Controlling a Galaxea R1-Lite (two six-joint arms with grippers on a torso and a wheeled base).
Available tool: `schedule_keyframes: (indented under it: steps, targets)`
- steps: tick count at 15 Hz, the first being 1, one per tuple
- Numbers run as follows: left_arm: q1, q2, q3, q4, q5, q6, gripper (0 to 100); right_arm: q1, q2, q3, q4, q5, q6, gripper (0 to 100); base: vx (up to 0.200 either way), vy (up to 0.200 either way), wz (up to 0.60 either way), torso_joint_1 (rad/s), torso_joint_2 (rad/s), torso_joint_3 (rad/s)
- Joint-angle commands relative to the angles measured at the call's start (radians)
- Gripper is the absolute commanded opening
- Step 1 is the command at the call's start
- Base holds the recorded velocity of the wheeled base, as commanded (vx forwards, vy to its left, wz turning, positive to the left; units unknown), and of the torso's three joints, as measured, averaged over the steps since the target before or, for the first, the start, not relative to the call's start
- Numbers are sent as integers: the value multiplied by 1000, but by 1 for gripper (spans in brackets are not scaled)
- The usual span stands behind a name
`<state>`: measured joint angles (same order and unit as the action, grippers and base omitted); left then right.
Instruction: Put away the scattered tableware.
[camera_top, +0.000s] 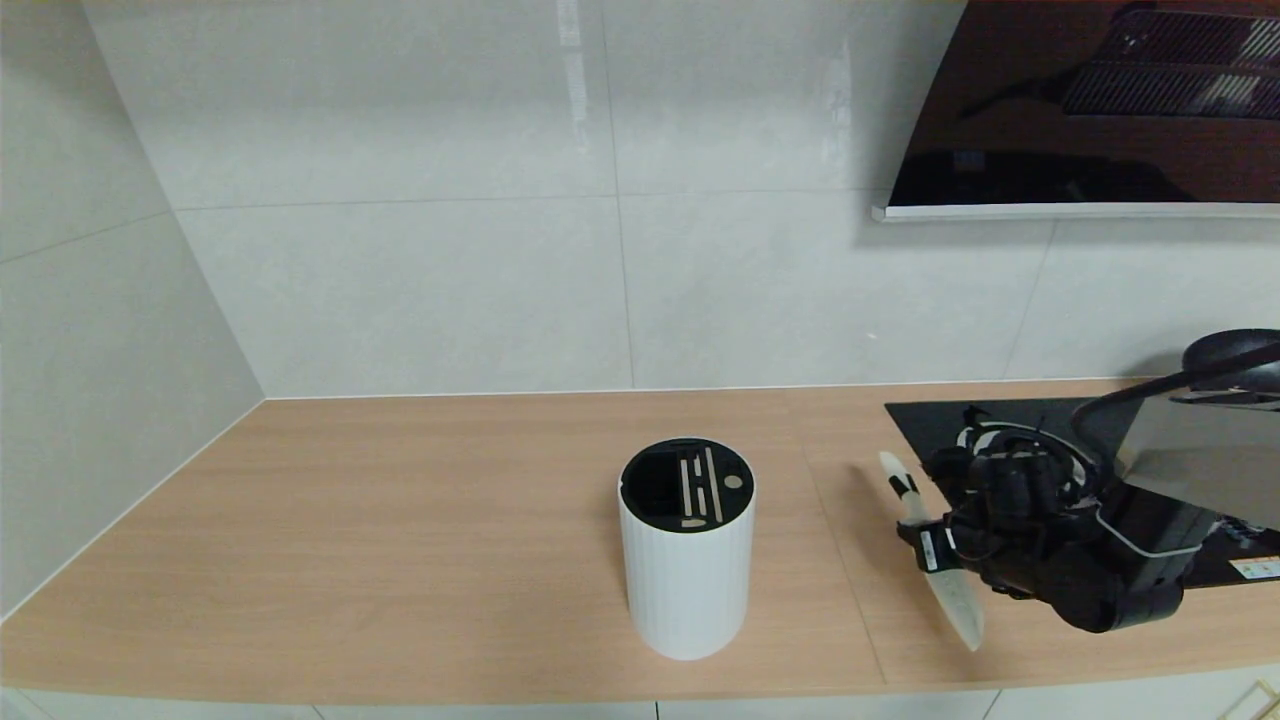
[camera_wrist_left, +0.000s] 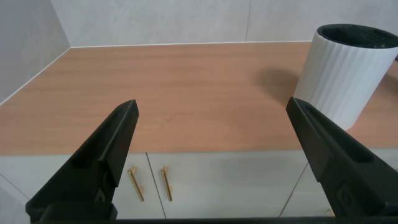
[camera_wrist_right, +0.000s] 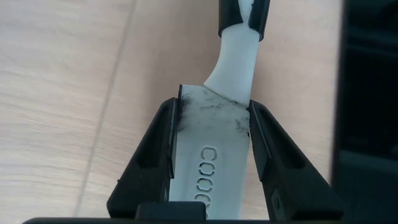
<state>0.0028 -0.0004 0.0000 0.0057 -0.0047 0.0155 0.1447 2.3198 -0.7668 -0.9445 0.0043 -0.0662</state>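
Observation:
A white ribbed cylindrical holder (camera_top: 686, 560) with a black slotted top stands upright mid-counter; it also shows in the left wrist view (camera_wrist_left: 345, 71). To its right, my right gripper (camera_top: 935, 545) is shut on a long white knife-like utensil (camera_top: 962, 600) with a black band near its far end. It sits low over the wooden counter; I cannot tell if it touches. In the right wrist view the black fingers (camera_wrist_right: 155, 155) clamp the utensil's flat smudged part (camera_wrist_right: 214, 130). My left gripper (camera_wrist_left: 211, 162) is open and holds nothing, off the counter's front edge and left of the holder.
A black glass hob (camera_top: 1000, 420) lies on the counter right behind the right gripper, with a dark range hood (camera_top: 1090, 100) above it. Tiled walls close the back and left. Cabinet doors with gold handles (camera_wrist_left: 134, 183) sit below the counter (camera_top: 420, 520).

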Motion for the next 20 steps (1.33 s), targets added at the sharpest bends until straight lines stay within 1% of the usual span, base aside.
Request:
schedule_keyframes:
  steps: [1,2,4,6,8,9,10,11,12,13,14,16,17,18,19,20]
  targets:
    - [0,0,0,0,0,-6,100,0,-114,34,-34,2,2,0,0,0,0,0,0,0]
    - [0,0,0,0,0,-12,100,0,-132,49,-83,0,6,0,0,0,0,0,0,0]
    - [0,0,0,-1,0,-9,100,1,-171,67,-129,5,17,0,0,0,0,0,0,0]
    - [0,0,0,-1,-1,3,100,13,-238,55,-122,-1,16,0,0,0,0,0,0,0]
    - [0,0,0,-3,-1,6,100,23,-323,9,-42,-1,16,0,0,0,0,0,0,0]
    - [-1,0,-38,0,-3,7,100,36,-373,-19,27,-1,16,0,0,0,0,0,0,0]
    - [-15,60,-207,42,-23,-2,100,58,-444,-49,115,0,17,0,0,0,0,0,0,0]
    - [-37,138,-318,82,-52,-3,100,81,-476,-77,145,-1,17,0,0,0,0,0,0,0]
    - [-49,195,-396,102,-75,-3,100,102,-494,-95,164,-3,17,0,0,0,0,0,0,0]
    - [-58,361,-517,126,-140,1,100,158,-525,-126,204,-13,19,0,0,0,0,0,0,0]
    - [-60,467,-588,126,-176,1,100,187,-537,-137,228,-23,19,0,0,0,0,0,0,0]
    - [-63,740,-733,125,-258,1,100,254,-556,-181,279,-40,17,0,0,0,0,0,0,0]
    - [-72,847,-773,119,-288,0,100,286,-566,-200,297,-52,17,0,0,0,0,0,0,0]
    - [-86,889,-785,106,-301,-3,100,302,-570,-204,308,-58,17,0,0,0,0,0,0,0]
    - [-185,999,-782,-7,-313,-28,100,365,-585,-207,331,-73,25,0,0,0,0,0,0,0]
    - [-208,1019,-776,-38,-313,-39,100,375,-586,-206,335,-75,26,0,0,0,0,0,0,0]
